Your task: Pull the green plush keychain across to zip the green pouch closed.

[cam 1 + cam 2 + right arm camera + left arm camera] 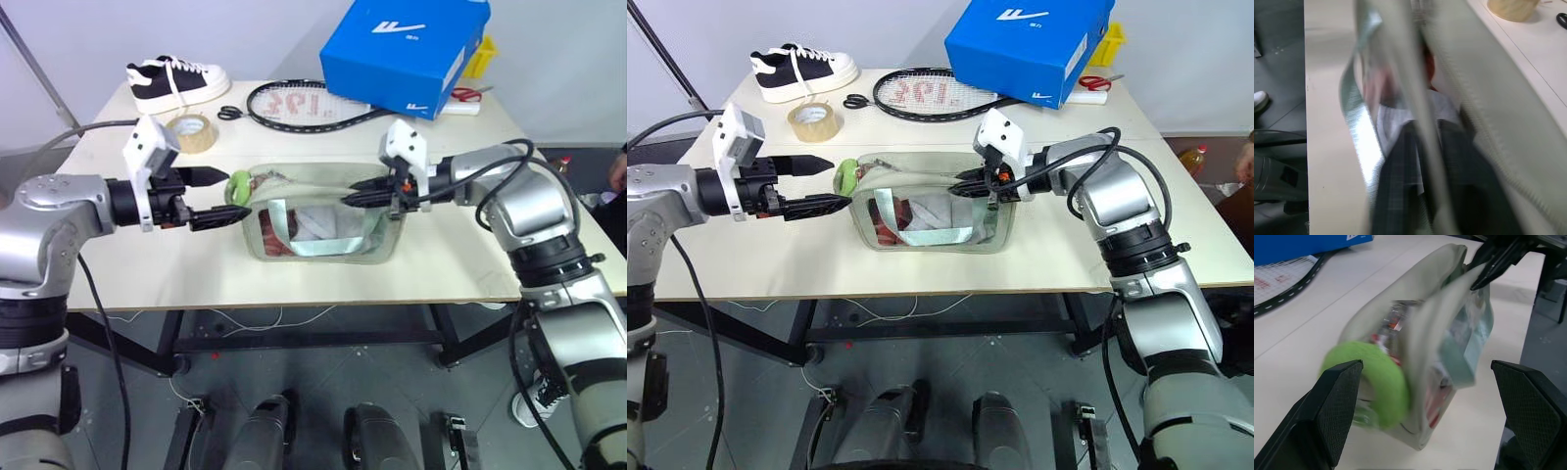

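**Tabletop inventory: pouch unzipped, right gripper on its far end**

- Left gripper (217,197): at the left end of the pouch, fingers spread wide, holding nothing. The keychain lies between the two fingers, beside the upper one; contact cannot be told.
- Shoe (176,81): black and white, back left corner of the table (294,279).
- Tape (194,132): tan roll, in front of the shoe, behind the left gripper, apart from it.
- Black-handled scissors (229,113): just right of the tape, beside the racket's rim.
- Keychain (238,187): lime-green fuzzy oval, at the pouch's left end, at the top edge.
- Pouch (323,223): pale green, clear front window, centre of the table, nearer the front edge. Top edges stand apart along its length; contents show red and white through the window. A mint strap (1457,357) hangs on the front.
- Racket (294,104): black frame, flat behind the pouch, its head partly under the box.
- Right gripper (351,199): at the pouch's right end, fingers closed on the pouch's upper edge there.
- Box (407,49): blue, back right, tilted, resting over the racket.
- Red-handled scissors (470,94): right of the box, near the back edge.
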### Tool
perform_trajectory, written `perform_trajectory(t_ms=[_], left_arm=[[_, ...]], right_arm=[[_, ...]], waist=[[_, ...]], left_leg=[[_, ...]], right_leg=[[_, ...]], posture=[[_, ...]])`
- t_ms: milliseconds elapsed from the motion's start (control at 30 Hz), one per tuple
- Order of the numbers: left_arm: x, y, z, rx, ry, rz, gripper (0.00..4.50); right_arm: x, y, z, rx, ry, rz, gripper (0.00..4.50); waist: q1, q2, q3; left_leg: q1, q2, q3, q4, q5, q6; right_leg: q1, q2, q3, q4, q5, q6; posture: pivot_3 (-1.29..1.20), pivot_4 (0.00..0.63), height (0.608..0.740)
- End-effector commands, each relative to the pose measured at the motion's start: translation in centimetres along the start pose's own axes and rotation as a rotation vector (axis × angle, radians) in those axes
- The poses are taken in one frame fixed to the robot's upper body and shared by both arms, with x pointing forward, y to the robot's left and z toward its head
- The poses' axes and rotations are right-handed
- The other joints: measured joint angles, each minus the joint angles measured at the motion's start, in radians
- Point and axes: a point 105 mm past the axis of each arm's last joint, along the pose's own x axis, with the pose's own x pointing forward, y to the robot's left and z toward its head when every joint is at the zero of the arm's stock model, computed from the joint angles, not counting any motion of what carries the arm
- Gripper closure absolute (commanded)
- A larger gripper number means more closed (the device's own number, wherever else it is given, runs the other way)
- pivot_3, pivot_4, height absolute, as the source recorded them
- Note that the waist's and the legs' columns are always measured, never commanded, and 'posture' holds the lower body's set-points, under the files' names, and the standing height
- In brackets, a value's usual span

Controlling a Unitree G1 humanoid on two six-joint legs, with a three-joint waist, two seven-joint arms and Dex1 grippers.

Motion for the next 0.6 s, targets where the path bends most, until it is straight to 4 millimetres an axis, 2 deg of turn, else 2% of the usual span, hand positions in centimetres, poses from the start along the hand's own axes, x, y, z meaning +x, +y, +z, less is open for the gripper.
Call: perform_trajectory(t_ms=[33, 100, 167, 300, 467, 600], left_arm=[[-0.9, 0.4, 1.5, 0.051, -0.032, 0.037, 0.00], [-1.1, 0.8, 1.7, 0.054, -0.034, 0.053, 0.00], [-1.2, 1.2, 1.8, 0.058, -0.031, 0.066, 0.00], [-1.0, 1.5, 2.0, 0.070, -0.029, 0.056, 0.00], [-0.6, 1.5, 2.1, 0.072, -0.034, 0.046, 0.00], [-0.4, 1.3, 1.9, 0.073, -0.031, 0.039, 0.00]], right_arm=[[-0.5, -2.0, 2.8, -0.125, -0.052, -0.105, 4.46], [-0.5, -3.2, 3.6, -0.244, -0.033, -0.191, 4.46], [-0.5, -4.4, 4.3, -0.287, -0.043, -0.266, 4.46], [0.4, -5.1, 3.9, -0.391, -0.006, -0.313, 4.46], [1.1, -4.8, 3.4, -0.379, -0.014, -0.291, 4.46], [1.6, -3.8, 2.2, -0.356, 0.006, -0.229, 4.46]], waist=[[-0.001, 0.000, 0.000], [-0.001, 0.000, 0.000], [-0.001, 0.000, 0.000], [0.003, 0.000, 0.000], [0.000, 0.000, 0.000], [-0.001, 0.000, 0.000]], left_leg=[[0.000, 0.000, 0.000, 0.000, 0.000, 0.000], [0.000, 0.000, 0.001, -0.001, 0.000, 0.000], [0.000, 0.000, 0.002, -0.002, 0.001, -0.001], [0.000, 0.000, 0.003, -0.004, 0.001, -0.002], [0.000, 0.000, 0.004, -0.007, 0.002, -0.003], [0.000, 0.001, 0.004, -0.011, 0.004, -0.006]], right_leg=[[0.000, 0.000, 0.000, 0.000, 0.000, 0.000], [-0.001, 0.000, 0.001, 0.000, 0.000, 0.000], [-0.002, 0.000, 0.001, 0.000, 0.000, 0.000], [-0.002, 0.001, 0.001, 0.000, 0.000, 0.000], [-0.003, 0.003, 0.003, 0.000, 0.001, 0.000], [-0.002, 0.003, 0.003, 0.001, 0.001, -0.001]], posture=[[0.00, 0.150, 0.740], [0.00, 0.150, 0.740], [0.00, 0.150, 0.740], [0.00, 0.150, 0.740], [0.00, 0.150, 0.740], [0.00, 0.150, 0.740]])
